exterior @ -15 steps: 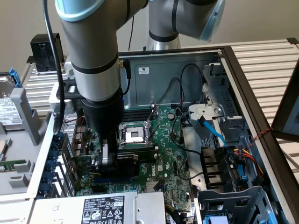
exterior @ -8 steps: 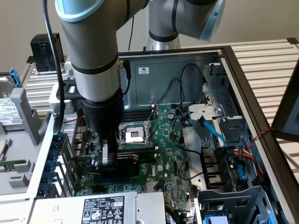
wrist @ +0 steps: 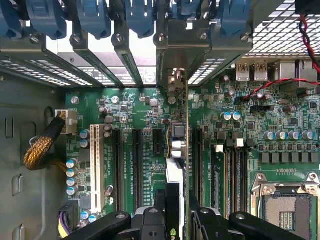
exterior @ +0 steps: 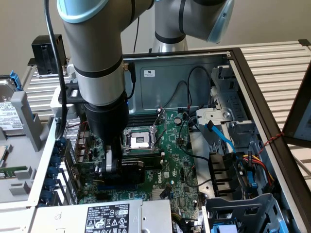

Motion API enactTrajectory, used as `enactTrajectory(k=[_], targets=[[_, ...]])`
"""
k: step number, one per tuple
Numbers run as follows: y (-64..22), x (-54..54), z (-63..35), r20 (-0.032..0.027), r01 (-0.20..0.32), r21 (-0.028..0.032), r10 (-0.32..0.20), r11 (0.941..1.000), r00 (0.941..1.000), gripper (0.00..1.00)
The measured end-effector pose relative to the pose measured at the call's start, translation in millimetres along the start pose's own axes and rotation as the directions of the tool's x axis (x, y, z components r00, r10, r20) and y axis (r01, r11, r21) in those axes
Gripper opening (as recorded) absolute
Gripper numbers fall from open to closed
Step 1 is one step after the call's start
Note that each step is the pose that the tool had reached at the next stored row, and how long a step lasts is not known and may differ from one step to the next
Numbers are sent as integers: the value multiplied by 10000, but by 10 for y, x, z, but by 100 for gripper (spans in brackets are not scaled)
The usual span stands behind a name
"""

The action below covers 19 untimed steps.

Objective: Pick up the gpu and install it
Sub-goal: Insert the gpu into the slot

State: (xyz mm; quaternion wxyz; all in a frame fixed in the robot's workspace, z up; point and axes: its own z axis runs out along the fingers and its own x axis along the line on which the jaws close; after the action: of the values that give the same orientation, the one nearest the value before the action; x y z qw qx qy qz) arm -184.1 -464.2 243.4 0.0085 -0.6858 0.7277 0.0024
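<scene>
The gpu stands on edge over the green motherboard inside the open computer case, its black shroud low against the board just in front of the CPU socket. My gripper is shut on it from above, near its left end in the exterior view. In the wrist view the gpu runs edge-on between two long black expansion slots. Its metal bracket end reaches the rear slot opening below the blue latches. The black fingers press against both sides of the card. Whether the card's edge sits fully in a slot is hidden.
The CPU socket lies just behind the card. A power supply fills the near edge, and a drive cage with cables fills the exterior view's right. A white slot and a braided cable lie beside the card. A hard drive rests outside the case.
</scene>
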Motion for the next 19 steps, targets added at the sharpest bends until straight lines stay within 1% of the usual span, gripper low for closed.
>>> enactTrajectory(k=[19], targets=[[-9,0,3,-1,2,0,-2,10000,10000,27]])
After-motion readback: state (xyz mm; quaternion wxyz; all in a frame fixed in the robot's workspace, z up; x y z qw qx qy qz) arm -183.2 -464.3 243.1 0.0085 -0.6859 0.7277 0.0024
